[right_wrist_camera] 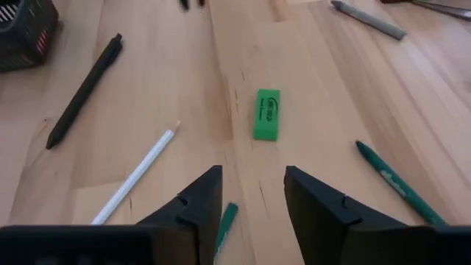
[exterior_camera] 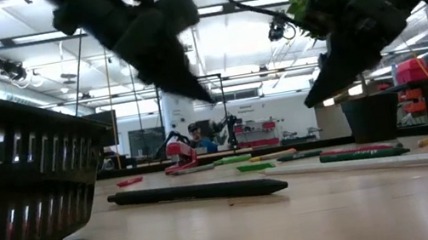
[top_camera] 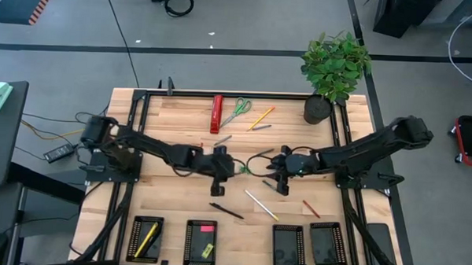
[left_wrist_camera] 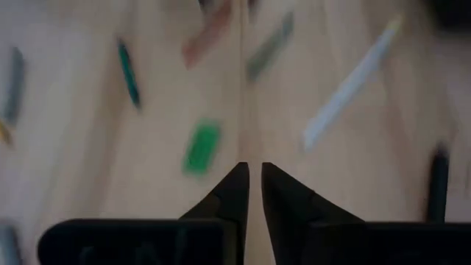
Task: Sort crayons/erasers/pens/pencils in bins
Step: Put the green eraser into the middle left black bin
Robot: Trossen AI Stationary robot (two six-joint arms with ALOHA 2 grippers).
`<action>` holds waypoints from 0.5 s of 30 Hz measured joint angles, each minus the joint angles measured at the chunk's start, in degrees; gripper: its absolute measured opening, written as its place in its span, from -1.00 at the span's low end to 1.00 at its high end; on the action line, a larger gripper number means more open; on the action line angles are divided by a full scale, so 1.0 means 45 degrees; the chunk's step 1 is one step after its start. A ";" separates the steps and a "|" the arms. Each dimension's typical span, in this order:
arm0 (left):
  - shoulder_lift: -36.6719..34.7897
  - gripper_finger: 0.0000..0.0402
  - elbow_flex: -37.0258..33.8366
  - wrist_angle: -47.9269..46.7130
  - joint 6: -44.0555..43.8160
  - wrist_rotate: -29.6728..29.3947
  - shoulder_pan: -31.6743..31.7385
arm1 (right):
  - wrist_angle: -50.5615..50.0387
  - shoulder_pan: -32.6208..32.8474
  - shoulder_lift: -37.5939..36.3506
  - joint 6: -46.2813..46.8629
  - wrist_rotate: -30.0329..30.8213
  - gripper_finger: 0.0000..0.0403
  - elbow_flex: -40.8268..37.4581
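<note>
a: quick one, where's your target? the green eraser (right_wrist_camera: 267, 115) lies flat on the bench (top_camera: 181, 123) mid-table, between the two arms, in no bin yet.

b: which gripper do you take it with?

a: your call, but the right gripper (right_wrist_camera: 252, 193) looks better placed. the eraser sits straight ahead of it, near, lined up with the gap, and its long axis runs along the way the gripper points. the jaws stand partly open with nothing in them.

b: and the left gripper (left_wrist_camera: 254, 184)?

a: jaws nearly together, only a thin slit, nothing held. the eraser is ahead of it too but off to one side, not on its line.

b: anything in the way?

a: a white pencil (right_wrist_camera: 136, 177) and a black pen (right_wrist_camera: 82, 92) lie off to one side of the right gripper, a green pen (right_wrist_camera: 397, 184) to the other, all apart from the eraser. a short green stick (right_wrist_camera: 226, 221) lies right under the jaws, watch you don't pinch that instead.

b: where does it go after?

a: likely the bin (top_camera: 201, 241) at the near edge that already has the pink and yellow erasers in it.
</note>
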 joint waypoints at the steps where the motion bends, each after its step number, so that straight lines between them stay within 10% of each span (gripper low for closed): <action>1: -0.0237 -0.78 -0.0464 0.1095 0.0037 -0.0041 0.0047 | -0.0025 0.0002 0.0273 -0.0057 0.0005 -0.24 0.0210; 15: -0.0450 -0.86 -0.4371 1.1804 -0.1509 -0.0693 0.0667 | 0.0479 -0.0364 0.2285 0.0031 0.0612 -0.24 0.1337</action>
